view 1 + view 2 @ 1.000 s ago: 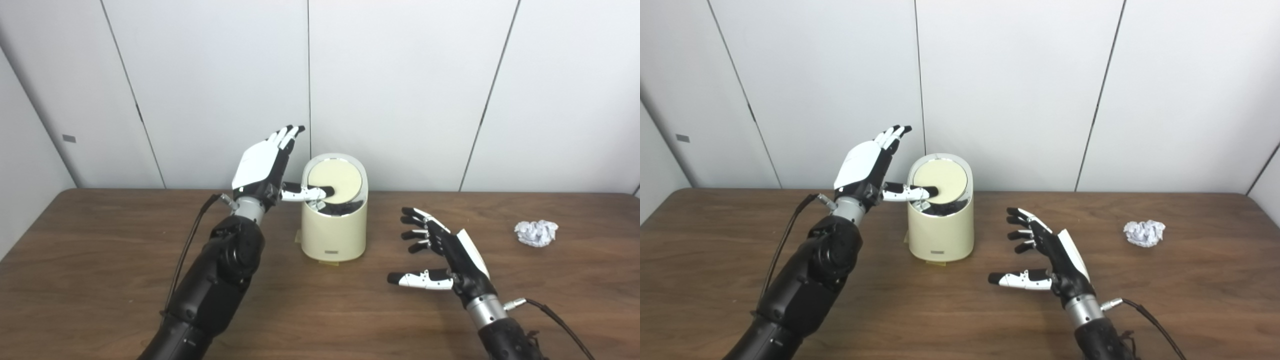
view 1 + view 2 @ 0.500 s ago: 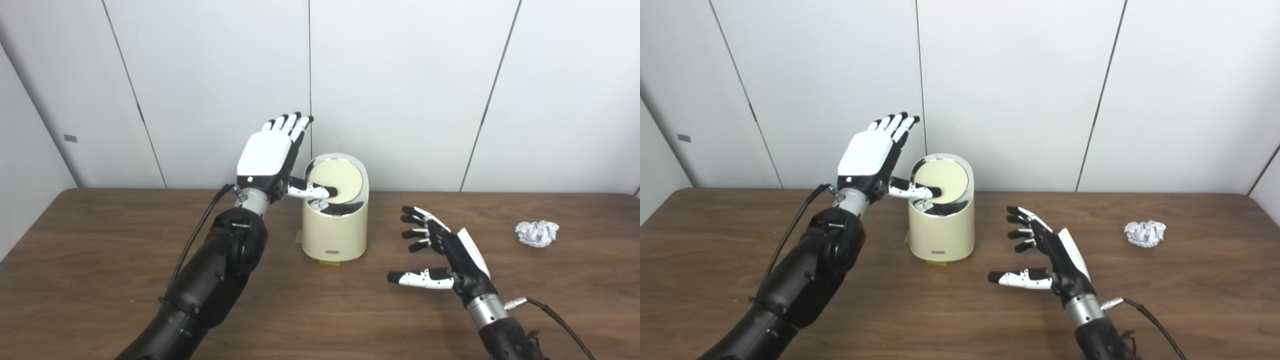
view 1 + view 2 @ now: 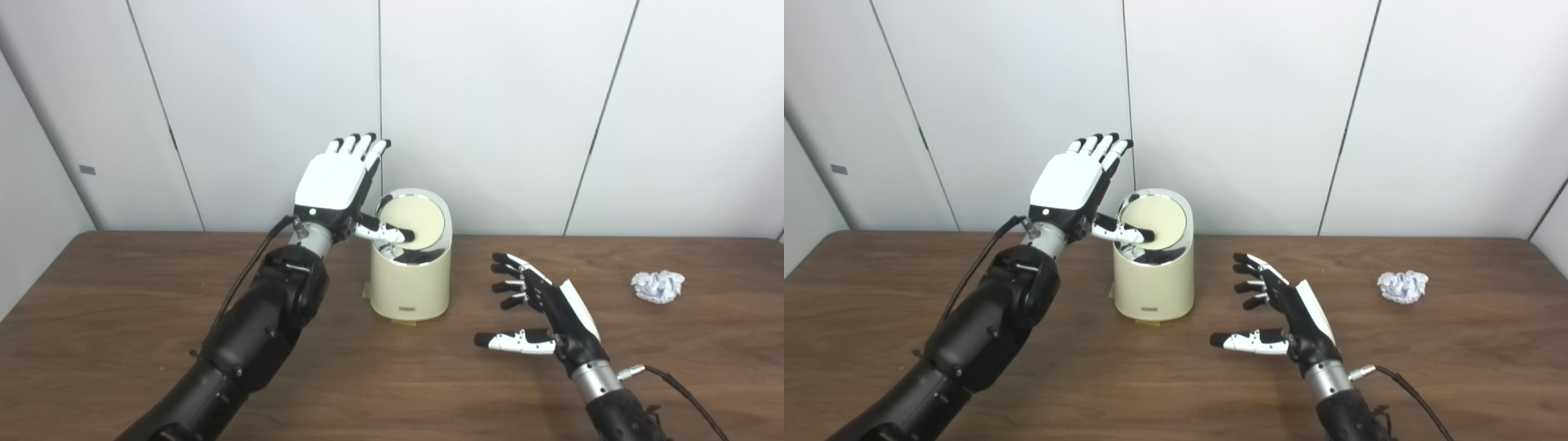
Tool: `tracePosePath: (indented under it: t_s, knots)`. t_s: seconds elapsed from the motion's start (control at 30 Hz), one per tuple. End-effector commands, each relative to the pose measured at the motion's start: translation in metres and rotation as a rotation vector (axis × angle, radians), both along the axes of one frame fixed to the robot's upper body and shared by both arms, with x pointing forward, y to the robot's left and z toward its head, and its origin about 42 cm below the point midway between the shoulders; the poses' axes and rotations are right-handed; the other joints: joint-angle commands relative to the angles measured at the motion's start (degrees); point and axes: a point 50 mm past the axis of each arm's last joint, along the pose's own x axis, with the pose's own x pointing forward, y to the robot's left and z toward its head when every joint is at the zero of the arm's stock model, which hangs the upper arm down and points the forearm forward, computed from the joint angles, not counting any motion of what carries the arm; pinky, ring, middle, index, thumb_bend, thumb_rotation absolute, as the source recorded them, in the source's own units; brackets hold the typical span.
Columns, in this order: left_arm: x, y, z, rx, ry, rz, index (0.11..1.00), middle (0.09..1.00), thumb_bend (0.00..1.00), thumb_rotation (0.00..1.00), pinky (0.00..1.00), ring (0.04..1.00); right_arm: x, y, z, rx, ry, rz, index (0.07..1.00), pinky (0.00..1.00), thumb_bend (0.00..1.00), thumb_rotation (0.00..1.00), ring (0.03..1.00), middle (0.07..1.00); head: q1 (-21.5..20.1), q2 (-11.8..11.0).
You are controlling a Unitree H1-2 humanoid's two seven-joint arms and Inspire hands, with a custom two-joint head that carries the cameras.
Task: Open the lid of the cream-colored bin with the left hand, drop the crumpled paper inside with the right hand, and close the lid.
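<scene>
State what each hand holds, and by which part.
Nothing is held. Left hand is open, thumb on the bin's lid; right hand is open and empty.

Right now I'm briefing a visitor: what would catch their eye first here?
The left hand, raised with fingers spread, its thumb pressing the tilted lid of the cream bin at the table's back. Then the open right hand waiting mid-table, and the paper ball far right.

Bin (image 3: 410,282) on table (image 3: 122,343), centre, near back wall (image 3: 490,92). Left hand (image 3: 334,184) just left of bin, thumb on lid (image 3: 411,222). Right hand (image 3: 545,306) right-front of bin. Crumpled paper (image 3: 657,286) far right, well apart.
</scene>
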Motion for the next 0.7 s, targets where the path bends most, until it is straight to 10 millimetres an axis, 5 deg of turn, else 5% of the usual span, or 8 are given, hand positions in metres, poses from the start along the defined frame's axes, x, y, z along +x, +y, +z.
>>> tracePosePath:
  t_s: [0.0, 0.17, 0.3, 0.53, 0.67]
  knots:
    - [-0.001, -0.001, 0.010, -0.100, -0.020, -0.028, 1.000, 1.000, 0.99, 0.27, 1.00, 1.000, 0.006, 0.001, 0.019, 0.017, -0.076, -0.006, 0.841, 0.58, 0.85, 0.18, 0.717, 0.821, 0.0, -0.1]
    - [-0.005, 0.009, 0.018, -0.438, -0.045, -0.101, 1.000, 1.000, 0.91, 0.40, 0.91, 1.000, 0.007, 0.000, 0.018, 0.017, -0.074, -0.007, 0.841, 0.58, 0.85, 0.20, 0.718, 0.824, 0.1, -0.2]
    - [-0.010, 0.016, 0.022, -0.675, -0.040, -0.142, 1.000, 1.000, 0.86, 0.39, 0.80, 0.963, 0.007, 0.001, 0.017, 0.013, -0.068, -0.006, 0.843, 0.58, 0.85, 0.21, 0.719, 0.826, 0.1, -0.2]
    - [-0.017, 0.028, 0.014, -0.811, -0.025, -0.163, 1.000, 0.988, 0.83, 0.38, 0.90, 0.966, 0.006, 0.001, 0.017, 0.006, -0.068, -0.010, 0.841, 0.58, 0.85, 0.23, 0.719, 0.825, 0.2, -0.2]
    - [-0.026, 0.039, 0.003, -0.910, 0.013, -0.178, 0.987, 0.967, 0.81, 0.38, 0.87, 0.955, 0.006, 0.000, 0.018, 0.009, -0.070, -0.007, 0.841, 0.58, 0.83, 0.21, 0.714, 0.819, 0.2, -0.1]
